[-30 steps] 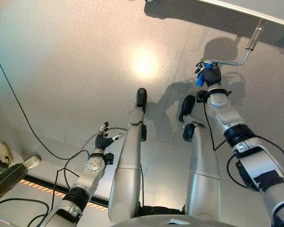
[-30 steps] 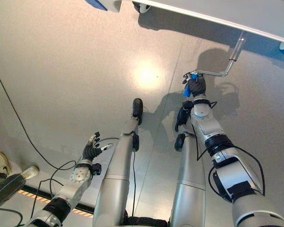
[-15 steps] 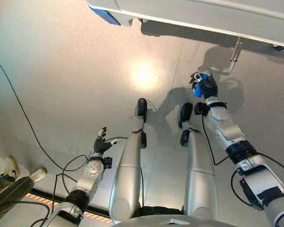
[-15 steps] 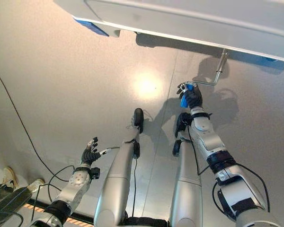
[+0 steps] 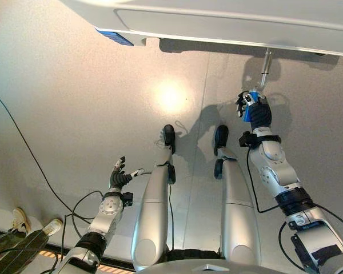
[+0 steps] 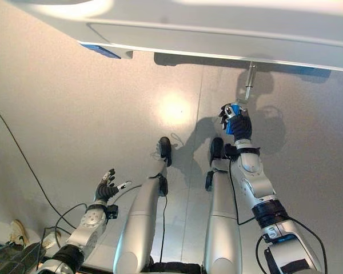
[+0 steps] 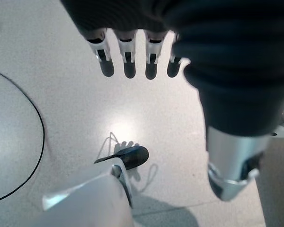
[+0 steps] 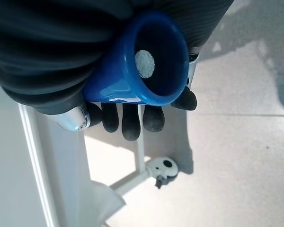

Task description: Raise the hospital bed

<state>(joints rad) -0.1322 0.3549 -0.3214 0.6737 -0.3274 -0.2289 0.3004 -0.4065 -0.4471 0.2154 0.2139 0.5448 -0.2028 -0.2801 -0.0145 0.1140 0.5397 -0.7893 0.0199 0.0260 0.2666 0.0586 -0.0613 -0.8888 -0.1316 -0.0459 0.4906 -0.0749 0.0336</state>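
The pale hospital bed frame (image 5: 217,23) runs across the far side of the floor. A metal crank rod (image 5: 266,63) comes out from under it toward me. At its end is a blue grip (image 8: 146,61), and my right hand (image 5: 258,114) is shut round it, dark fingertips (image 8: 128,124) curled under the grip. My left hand (image 5: 119,178) hangs low on the left over bare floor, far from the bed, with its fingers (image 7: 128,56) straight and nothing in it.
A blue block (image 5: 114,37) sits under the bed frame's left end. In the right wrist view a white bed leg ends in a caster (image 8: 163,166). A person's shoes (image 5: 20,220) stand at the lower left by an orange-striped strip (image 5: 111,268).
The camera has tilted, so more of the bed shows. My right hand has swung the blue grip round: the crank arm lay sideways, and now the hand is in line with the rod.
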